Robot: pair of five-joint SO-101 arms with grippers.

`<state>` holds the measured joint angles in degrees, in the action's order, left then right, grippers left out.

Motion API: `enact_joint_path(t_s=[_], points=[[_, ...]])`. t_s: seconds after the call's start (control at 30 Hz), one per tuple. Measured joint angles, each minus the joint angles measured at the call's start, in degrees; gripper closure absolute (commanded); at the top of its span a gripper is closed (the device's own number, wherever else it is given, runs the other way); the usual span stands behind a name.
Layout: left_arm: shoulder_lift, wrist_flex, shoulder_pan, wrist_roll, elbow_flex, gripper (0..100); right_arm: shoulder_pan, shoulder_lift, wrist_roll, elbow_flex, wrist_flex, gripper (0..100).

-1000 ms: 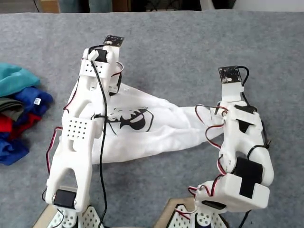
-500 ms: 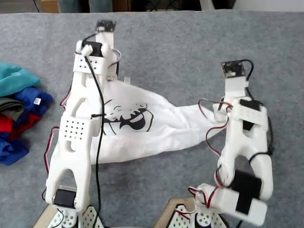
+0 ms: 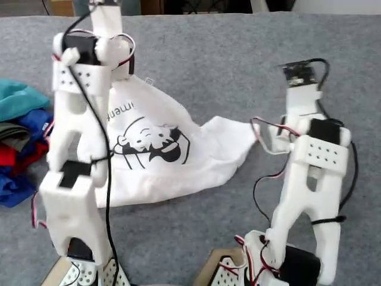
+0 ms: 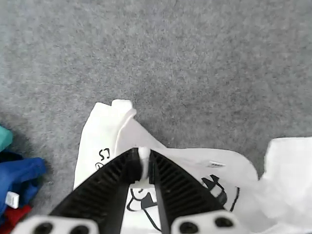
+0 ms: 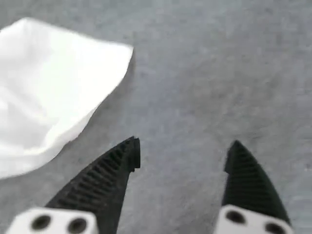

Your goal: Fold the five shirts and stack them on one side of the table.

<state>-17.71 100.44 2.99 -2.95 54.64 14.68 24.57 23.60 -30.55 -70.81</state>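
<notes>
The white shirt (image 3: pixel 161 155) lay bunched on the grey table (image 3: pixel 238 59) left of middle, print side up, its collar end lifted toward the far-left. The left gripper (image 4: pixel 143 155) had closed tight on a small fold of that raised cloth, the fabric showing as a white nub between its tips. The shirt's other end rested slack on the table with one corner pointing at the right arm. The right gripper (image 5: pixel 185 143) hung wide apart over bare table with nothing between its tips, just beside that loose corner but not touching it. A pile (image 3: pixel 24 128) of crumpled shirts — teal, blue, red and a dark one — sat at the table's left edge, near the white shirt but apart from it. A second before, the shirt had been stretched long and flat between the two arms, its right end at the right gripper; since then the left arm had risen almost straight up, pulling the cloth into a shorter, heaped shape, and the right end had come free as the right arm lifted and shifted outward. The raised collar end hung in the air, well short of the table's far edge. Open grey surface stretched across the far right and along the near side in front of the shirt — the widest free room lay to the right.
</notes>
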Motion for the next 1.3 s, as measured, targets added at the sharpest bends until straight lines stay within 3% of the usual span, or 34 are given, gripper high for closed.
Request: enact_joint_path(t_s=[0.13,0.33,0.43,0.57,0.9,1.13,1.3], points=[[8.4,0.0,-0.2,0.0,-4.2,97,-10.5,0.0,-2.2,0.0,-2.9,80.3],[10.0,-0.9,-4.2,-0.2,-5.0,97,-30.5,-3.3,-5.5,1.1,-1.7,80.7],[10.0,-1.2,-7.0,-1.0,-5.0,97,-33.3,-8.6,-6.2,1.1,1.7,82.5],[10.0,-1.2,-10.1,-1.8,-5.0,97,-33.1,-17.1,-6.1,1.1,3.4,96.8],[10.0,-1.2,-12.7,-1.9,-5.0,97,-20.3,-24.7,0.7,0.1,3.8,98.4],[10.0,-1.2,-12.7,-1.9,-5.0,97,-3.1,-24.7,16.7,-3.7,3.9,98.4],[10.0,-0.4,-12.7,0.1,-4.7,97,9.2,-24.7,30.2,-3.7,-1.6,98.4]])
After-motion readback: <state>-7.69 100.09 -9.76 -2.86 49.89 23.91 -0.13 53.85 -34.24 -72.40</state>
